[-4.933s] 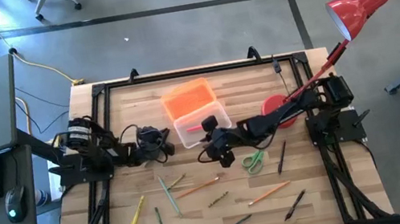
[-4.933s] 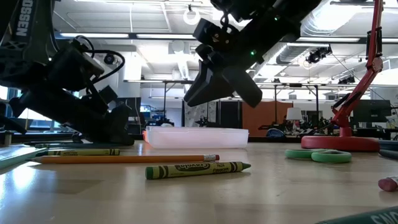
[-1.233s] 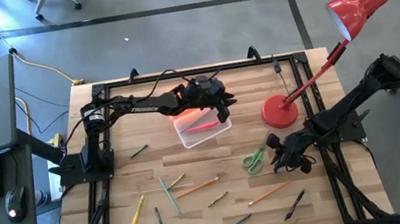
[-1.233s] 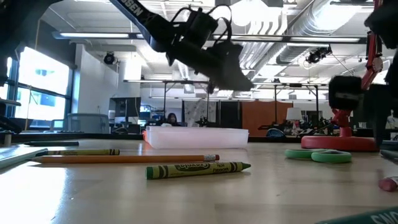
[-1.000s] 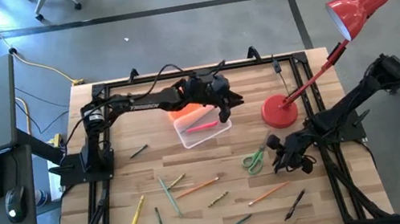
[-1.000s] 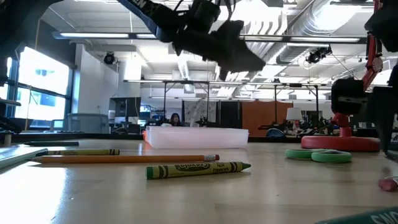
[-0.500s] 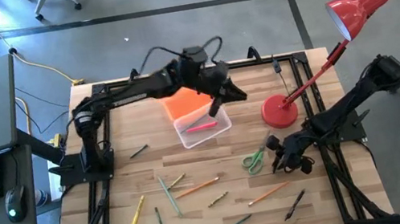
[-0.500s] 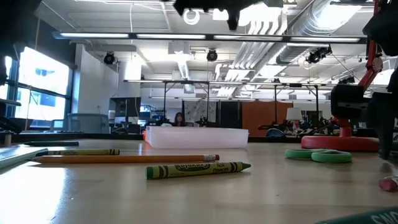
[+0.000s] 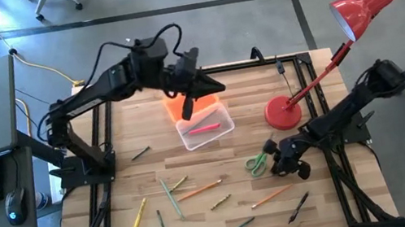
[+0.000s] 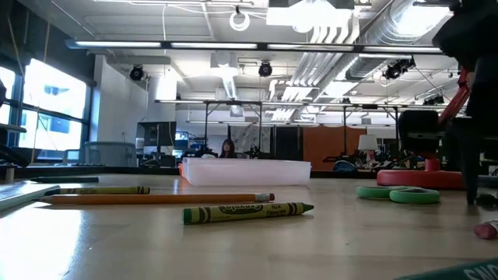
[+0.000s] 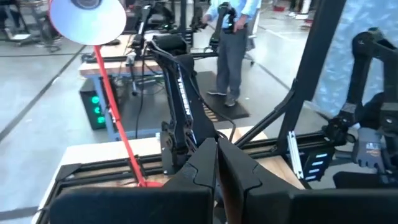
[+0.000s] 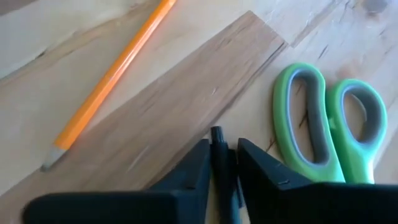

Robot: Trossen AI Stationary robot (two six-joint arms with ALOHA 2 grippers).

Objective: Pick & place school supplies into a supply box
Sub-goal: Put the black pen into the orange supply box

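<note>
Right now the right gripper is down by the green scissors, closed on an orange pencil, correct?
Not the pencil. The right wrist view shows the right gripper closed on a black pen; the orange pencil lies loose on the table, beside the green scissors.

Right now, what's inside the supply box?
In the high view, the clear supply box holds one pink-red pen or marker lying lengthwise and a thin grey pencil or pen. The left gripper hangs over its far end and the orange lid, hiding anything there.

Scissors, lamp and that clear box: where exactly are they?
scissors (image 12: 323,124), right wrist view, on a green handle loop.
red lamp (image 9: 278,111), high view, on its round base.
clear box (image 9: 206,126), high view, on its open tray.
</note>
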